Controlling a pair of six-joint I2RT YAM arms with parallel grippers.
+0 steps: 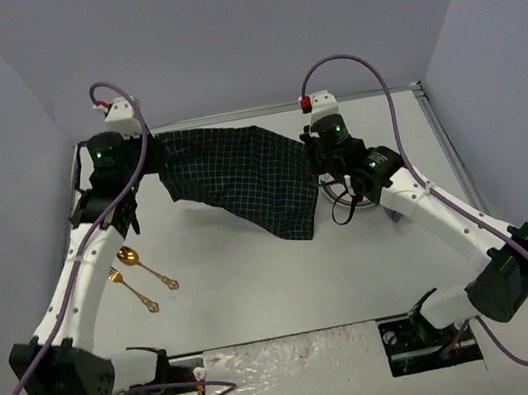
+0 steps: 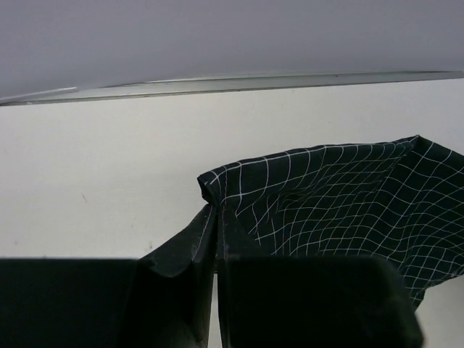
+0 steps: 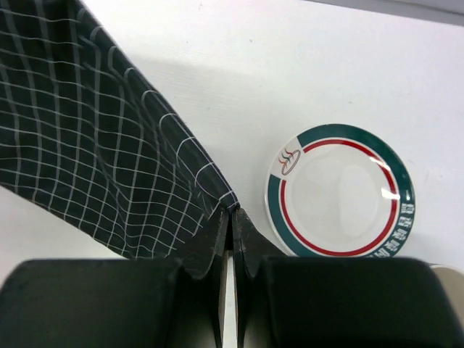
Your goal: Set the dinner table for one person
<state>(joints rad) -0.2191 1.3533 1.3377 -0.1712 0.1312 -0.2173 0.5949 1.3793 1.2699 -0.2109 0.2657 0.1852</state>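
Left gripper (image 2: 216, 212) and right gripper (image 3: 230, 213) pinch cloth (image 1: 240, 176) corners.

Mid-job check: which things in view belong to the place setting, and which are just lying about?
For the job: white dinner table; dark green checked cloth, pinched by left gripper and right gripper; round white plate with green and red rim; gold spoon; second gold utensil.
Just lying about: crinkled clear sheet between the arm bases; purple cables.
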